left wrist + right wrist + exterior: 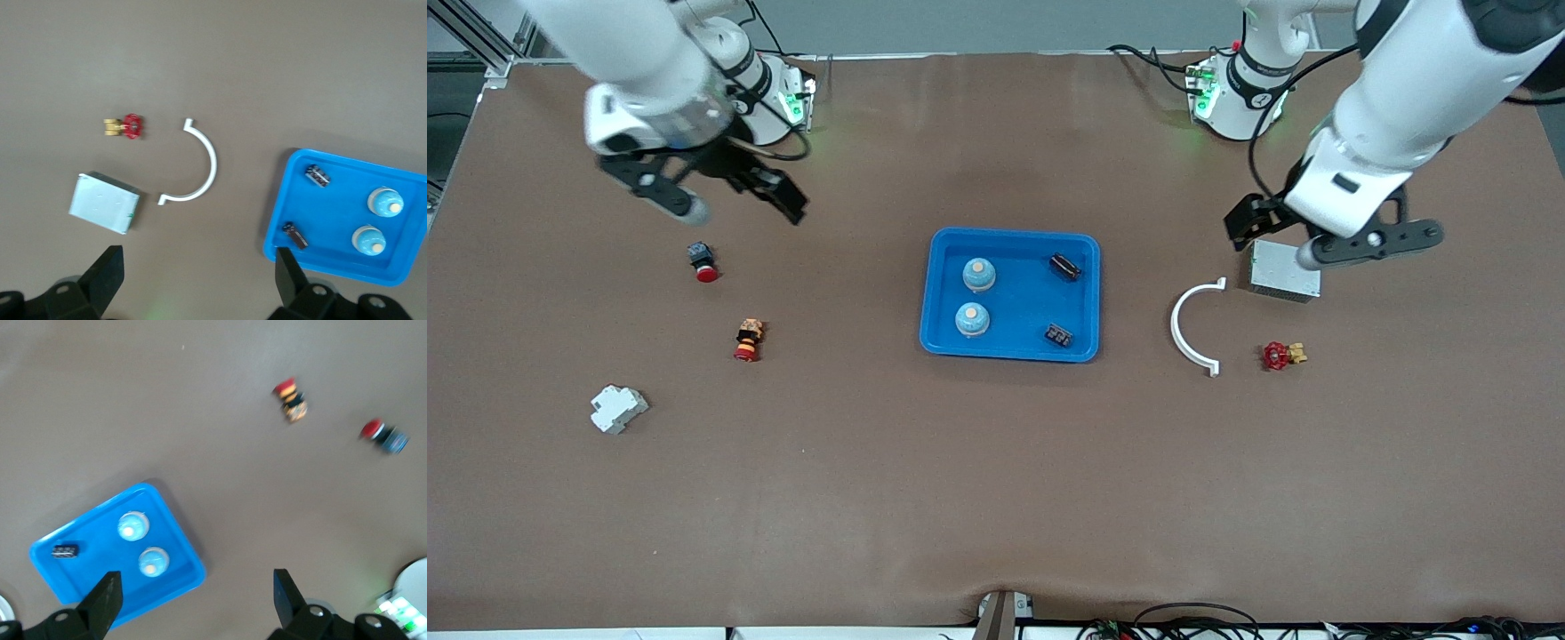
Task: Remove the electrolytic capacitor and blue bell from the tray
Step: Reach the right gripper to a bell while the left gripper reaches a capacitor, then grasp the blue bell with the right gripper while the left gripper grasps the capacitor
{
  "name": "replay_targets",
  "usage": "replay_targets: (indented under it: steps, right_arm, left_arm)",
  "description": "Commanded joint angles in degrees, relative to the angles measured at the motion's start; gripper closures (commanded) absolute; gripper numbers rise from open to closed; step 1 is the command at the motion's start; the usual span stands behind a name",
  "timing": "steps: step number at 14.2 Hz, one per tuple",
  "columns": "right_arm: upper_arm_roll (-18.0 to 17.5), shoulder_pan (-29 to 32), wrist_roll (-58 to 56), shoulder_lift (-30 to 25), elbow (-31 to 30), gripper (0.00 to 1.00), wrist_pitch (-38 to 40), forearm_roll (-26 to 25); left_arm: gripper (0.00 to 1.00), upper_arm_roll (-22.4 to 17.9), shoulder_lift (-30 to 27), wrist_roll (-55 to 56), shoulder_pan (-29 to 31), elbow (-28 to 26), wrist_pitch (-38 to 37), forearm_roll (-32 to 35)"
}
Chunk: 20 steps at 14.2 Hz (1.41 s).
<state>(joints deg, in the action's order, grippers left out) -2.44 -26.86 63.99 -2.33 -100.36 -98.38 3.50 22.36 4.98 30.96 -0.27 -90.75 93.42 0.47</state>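
Observation:
A blue tray [1018, 302] sits mid-table. In it stand two light-blue bells [979, 275] [972, 319] and lie two black capacitors [1064, 267] [1058, 335]. My right gripper [740, 206] is open and empty, up in the air over the table by a red push button. My left gripper [1329, 236] is open and empty, over a grey box. The left wrist view shows the tray [333, 220], both capacitors [318, 175] [295, 236] and both bells [386, 202] [369, 239]. The right wrist view shows the tray [100, 580], the bells [132, 526] [153, 561] and one capacitor [65, 551].
Toward the right arm's end lie a red push button [703, 260], an orange-and-red button [747, 340] and a white breaker [617, 408]. Toward the left arm's end lie a grey metal box [1283, 271], a white curved clamp [1187, 324] and a red valve [1280, 355].

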Motion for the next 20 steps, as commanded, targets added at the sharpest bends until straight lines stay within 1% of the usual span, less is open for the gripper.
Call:
replay_targets:
  steps: [1,3,5,6,8,11,12,14,17,20]
  right_arm:
    - [0.9,-5.7,10.3,4.3,0.4,0.00,-4.3,0.6]
    - [0.9,-9.1,15.7,7.1,0.5,0.00,-7.6,0.2]
    - [0.9,-12.1,20.4,9.8,0.5,0.00,-10.6,-0.2]
    - [0.9,-13.6,22.5,11.4,0.5,0.00,-12.0,-0.9]
    - [0.9,-15.6,25.8,14.4,0.5,0.00,-14.2,-3.5]
    - [0.9,-17.1,29.8,19.5,0.5,0.00,-19.4,-4.7]
    - [0.9,-17.2,30.7,21.1,0.6,0.00,-21.5,-4.8]
    - [1.0,-17.8,32.2,23.9,0.6,0.00,-25.3,-5.0]
    - [1.1,-17.8,32.3,27.1,0.6,0.00,-28.1,-6.1]
    - [1.4,-17.6,32.3,30.8,0.7,0.00,-31.9,-7.6]
  left_arm:
    - [0.00,1.3,3.0,2.7,-1.3,0.1,3.1,-0.5]
    - [0.00,1.2,4.7,3.7,-4.5,0.0,4.8,0.0]
    - [0.00,1.3,7.1,7.4,-6.0,0.0,6.8,0.0]
    - [0.00,1.2,8.0,10.3,-8.0,0.0,6.8,0.0]
    - [0.00,1.2,10.7,17.4,-10.5,0.0,6.9,0.1]
    - [0.00,1.2,14.3,24.0,-14.0,-1.0,11.9,0.5]
    - [0.00,1.2,14.6,24.7,-14.7,-3.1,14.6,0.9]
    - [0.00,1.2,14.0,26.7,-15.5,-10.0,22.1,2.7]
    - [0.00,1.2,15.3,27.1,-16.1,-14.1,26.3,4.0]
    - [0.00,1.2,16.0,30.5,-16.2,-20.1,35.0,4.5]
